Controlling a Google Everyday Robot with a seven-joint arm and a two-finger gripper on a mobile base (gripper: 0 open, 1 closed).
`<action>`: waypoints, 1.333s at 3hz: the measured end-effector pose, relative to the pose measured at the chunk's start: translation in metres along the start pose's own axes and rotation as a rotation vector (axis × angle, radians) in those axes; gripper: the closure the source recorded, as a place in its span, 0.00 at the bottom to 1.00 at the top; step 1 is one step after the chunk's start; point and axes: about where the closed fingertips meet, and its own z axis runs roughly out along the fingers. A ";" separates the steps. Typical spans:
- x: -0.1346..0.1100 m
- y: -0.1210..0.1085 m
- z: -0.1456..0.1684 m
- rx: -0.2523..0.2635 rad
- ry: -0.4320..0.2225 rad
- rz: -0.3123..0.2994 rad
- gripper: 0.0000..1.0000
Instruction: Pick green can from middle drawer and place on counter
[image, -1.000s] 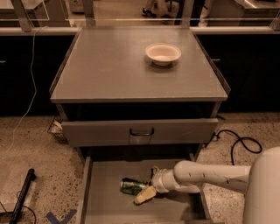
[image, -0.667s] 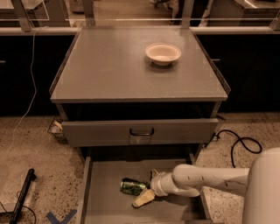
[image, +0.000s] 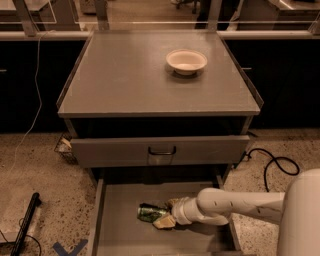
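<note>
The green can (image: 148, 213) lies on its side on the floor of the open middle drawer (image: 117, 235), left of centre. My gripper (image: 168, 213) reaches in from the right on a white arm and sits at the can's right end. It is open, with one pale finger (image: 173, 202) behind the can and the other (image: 164, 223) in front of it. The can's right end is partly hidden by the fingers. The counter (image: 125, 75) is the flat grey cabinet top above.
A white bowl (image: 186, 61) stands on the counter at the back right. The drawer above (image: 160, 150), with a dark bar handle, is pulled partly out and overhangs the middle drawer. A black cable (image: 272, 165) lies on the floor at the right, and a dark bar (image: 25, 222) at the left.
My gripper has moved a little to the left, closing in on the can's right end. The can has not moved.
</note>
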 end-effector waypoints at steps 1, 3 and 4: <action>0.000 0.000 0.000 0.000 0.000 0.000 0.60; 0.000 0.000 0.000 0.000 0.000 0.000 1.00; -0.006 0.004 -0.008 -0.014 0.003 -0.007 1.00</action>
